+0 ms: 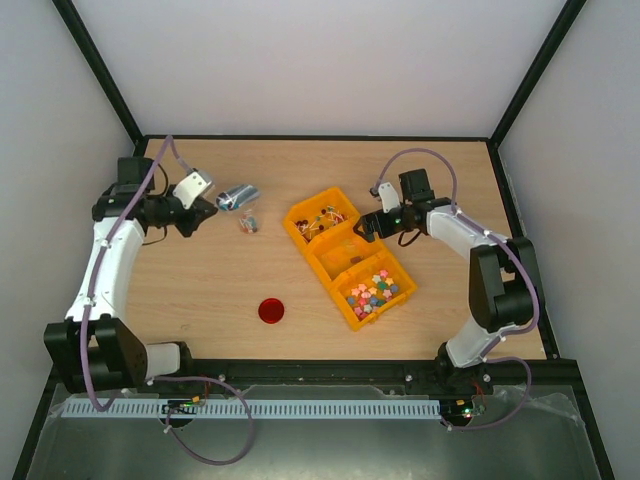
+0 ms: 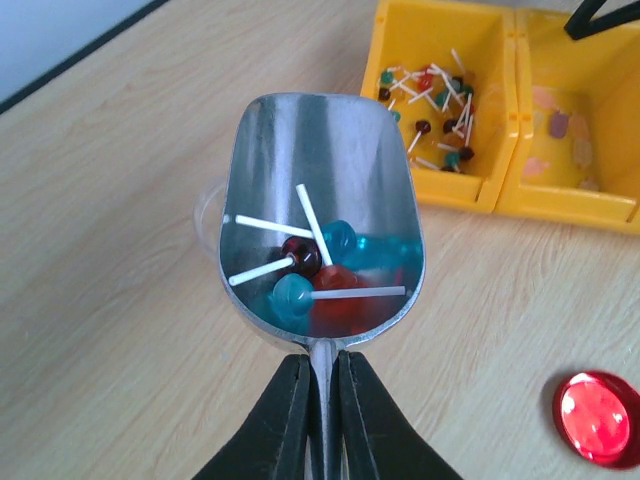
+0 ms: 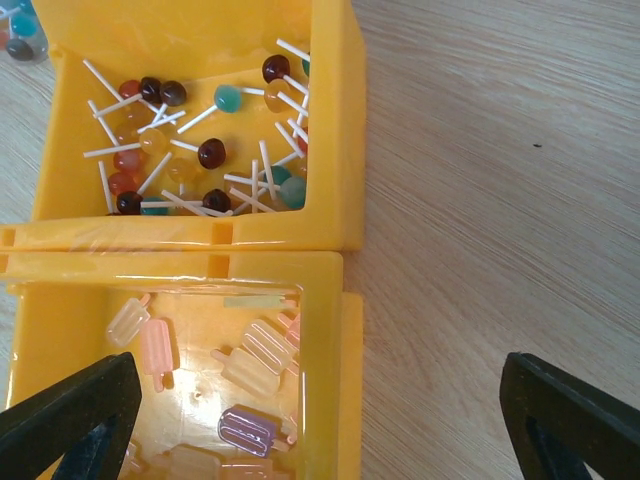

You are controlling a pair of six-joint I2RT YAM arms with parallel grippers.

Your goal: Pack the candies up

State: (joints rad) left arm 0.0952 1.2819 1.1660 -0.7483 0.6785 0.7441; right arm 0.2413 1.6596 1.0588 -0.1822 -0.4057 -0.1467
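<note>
Clamps left jaws on the scoop (image 2: 320,200) by its handle, with lollipops (image 2: 310,275) pooled at the heel (probably to stop spills). Holds right jaws wide apart, empty, above the yellow tray (image 3: 335,130). Shows candies (image 1: 370,292) in the tray's nearest compartment.

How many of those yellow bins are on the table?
3, in a diagonal row: the far bin holds lollipops, the middle bin ice-lolly-shaped sweets, the near bin small pastel candies. None seem hidden.
</note>
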